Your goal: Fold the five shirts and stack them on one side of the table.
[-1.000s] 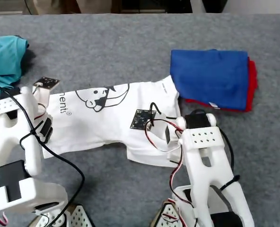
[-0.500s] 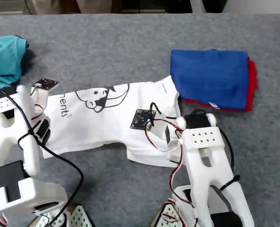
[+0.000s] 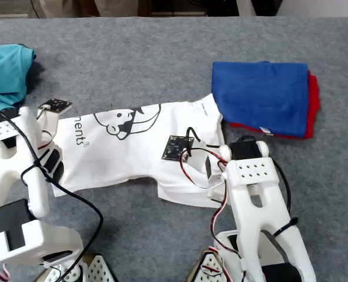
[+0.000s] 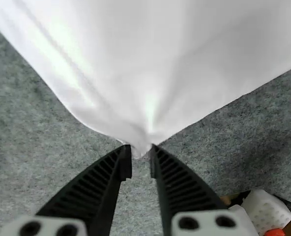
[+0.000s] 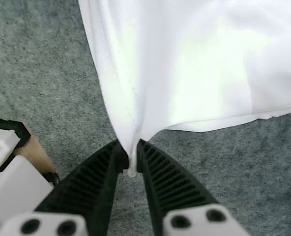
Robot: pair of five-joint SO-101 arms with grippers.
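The white shirt (image 3: 127, 147) lies folded in half across the middle of the grey surface (image 3: 162, 53), print side up, its collar end near the folded stack. My left claw (image 4: 140, 158) is starting to open on a pinch of its hem at one end. My right claw (image 5: 131, 156) is starting to open the same way on the edge at the other end, close to a sleeve. In both wrist views the cloth rises out of the barely open fingers in a small peak.

Over the last second my left arm has barely moved, and its end of the shirt has stayed where it was. My right arm has held its place. Some wrinkling shows in the cloth near the right claw.

Two shirts appear done: a blue shirt (image 3: 259, 97) sits folded on top of a red shirt (image 3: 314, 100) at the right side. A teal shirt (image 3: 6, 70) waits crumpled at the far left. This white one looks like the third, already folded in half lengthwise.
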